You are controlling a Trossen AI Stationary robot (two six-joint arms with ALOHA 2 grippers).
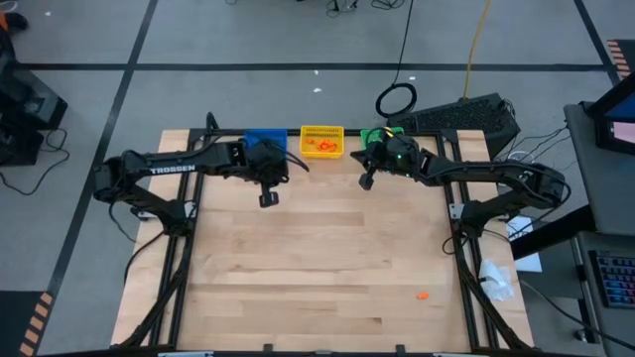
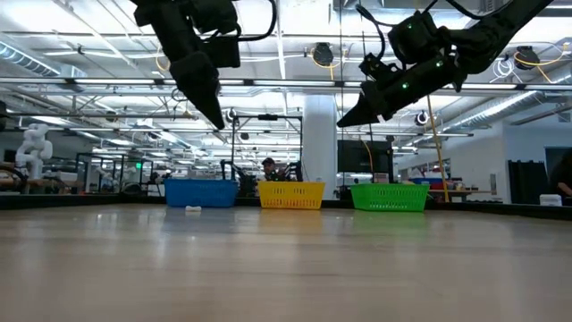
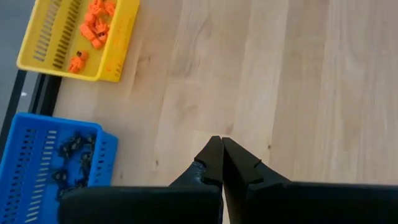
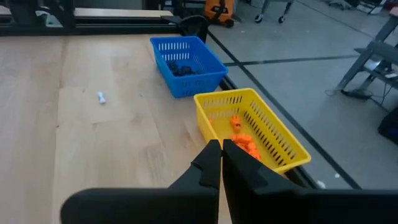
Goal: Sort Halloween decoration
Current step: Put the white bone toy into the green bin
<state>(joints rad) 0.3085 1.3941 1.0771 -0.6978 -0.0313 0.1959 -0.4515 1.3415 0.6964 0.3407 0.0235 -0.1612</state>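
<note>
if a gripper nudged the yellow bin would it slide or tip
Probably slide: the yellow bin is low and wide, sitting flat on the smooth wooden table. It looks light, with slotted plastic walls and only a few orange trinkets inside. Being at the table's far edge, it might get pushed off.

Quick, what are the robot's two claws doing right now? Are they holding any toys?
Left gripper: fingers shut, holding nothing, above the bare wooden table.
Right gripper: fingers shut, holding nothing, near the yellow plastic bin.
</note>
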